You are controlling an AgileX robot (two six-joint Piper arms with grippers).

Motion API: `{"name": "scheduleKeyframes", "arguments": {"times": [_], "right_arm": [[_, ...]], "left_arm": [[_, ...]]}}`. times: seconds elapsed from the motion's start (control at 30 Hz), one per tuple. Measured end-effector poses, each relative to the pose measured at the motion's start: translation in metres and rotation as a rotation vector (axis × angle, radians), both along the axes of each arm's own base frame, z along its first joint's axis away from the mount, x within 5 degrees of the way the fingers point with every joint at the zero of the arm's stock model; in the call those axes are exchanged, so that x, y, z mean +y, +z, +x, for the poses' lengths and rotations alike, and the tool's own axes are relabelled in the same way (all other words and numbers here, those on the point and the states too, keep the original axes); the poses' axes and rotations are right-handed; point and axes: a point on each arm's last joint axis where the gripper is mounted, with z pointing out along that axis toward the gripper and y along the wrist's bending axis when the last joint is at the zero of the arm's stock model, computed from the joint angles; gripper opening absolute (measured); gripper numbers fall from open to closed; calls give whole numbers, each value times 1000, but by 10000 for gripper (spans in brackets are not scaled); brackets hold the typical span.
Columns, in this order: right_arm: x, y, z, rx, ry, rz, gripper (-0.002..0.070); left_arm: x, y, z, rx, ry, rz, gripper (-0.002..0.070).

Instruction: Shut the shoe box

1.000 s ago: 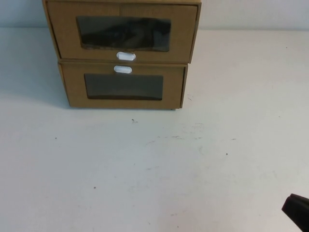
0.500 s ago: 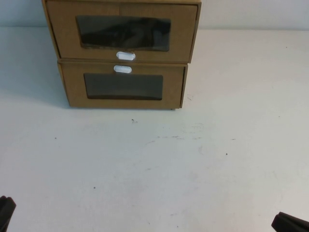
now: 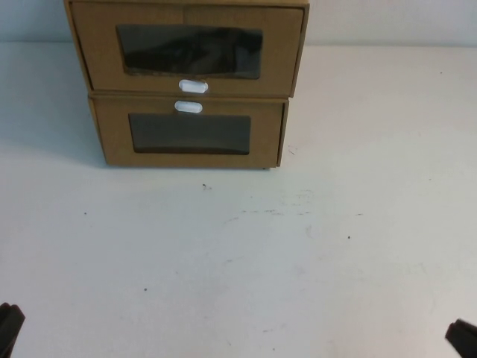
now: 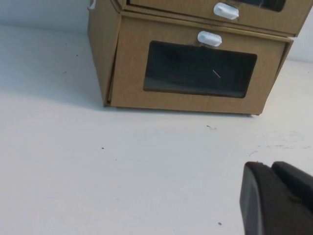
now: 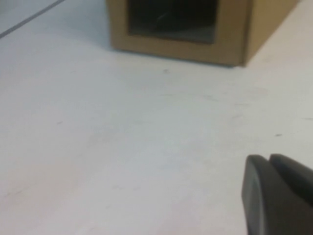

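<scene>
The shoe box (image 3: 97, 45) is the upper of two stacked brown cardboard boxes at the table's far side, with its white pull tab (image 3: 193, 86) below its clear window. Only its lower edge (image 4: 186, 11) shows in the left wrist view. Whether its drawer front is fully in I cannot tell. My left gripper (image 3: 7, 330) is at the near left corner, shut and empty; it also shows in the left wrist view (image 4: 271, 166). My right gripper (image 3: 463, 339) is at the near right corner, shut and empty; it also shows in the right wrist view (image 5: 268, 159). Both are far from the box.
The like cardboard box (image 3: 112, 134) with its white tab (image 3: 188, 107) above its window lies under the shoe box; it also shows in the left wrist view (image 4: 129, 63) and the right wrist view (image 5: 234, 34). The white table (image 3: 246, 253) stretches between the boxes and my grippers.
My left gripper has come into view at the near left corner. My right gripper has drawn back toward the near right corner. The boxes have not moved.
</scene>
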Motion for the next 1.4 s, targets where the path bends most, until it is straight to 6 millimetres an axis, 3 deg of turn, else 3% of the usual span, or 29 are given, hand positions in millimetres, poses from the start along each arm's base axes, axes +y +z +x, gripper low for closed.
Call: {"name": "scheduleKeyframes", "arguments": {"times": [0.17, 0.37, 0.6, 1.27, 1.4], "right_arm": [[-22, -1, 5, -11, -301, -9, -11], [-37, -7, -6, 9, -503, -13, -11], [-37, -15, -8, 95, -518, -21, -11], [-37, -15, -8, 103, -516, -13, -11], [-37, -15, -8, 103, -516, -13, -11]], "left_arm": [[0, 0, 0, 0, 0, 0, -2], [0, 0, 0, 0, 0, 0, -2], [0, 0, 0, 0, 0, 0, -2], [0, 0, 0, 0, 0, 0, -2], [3, 0, 1, -48, 12, 125, -2]]}}
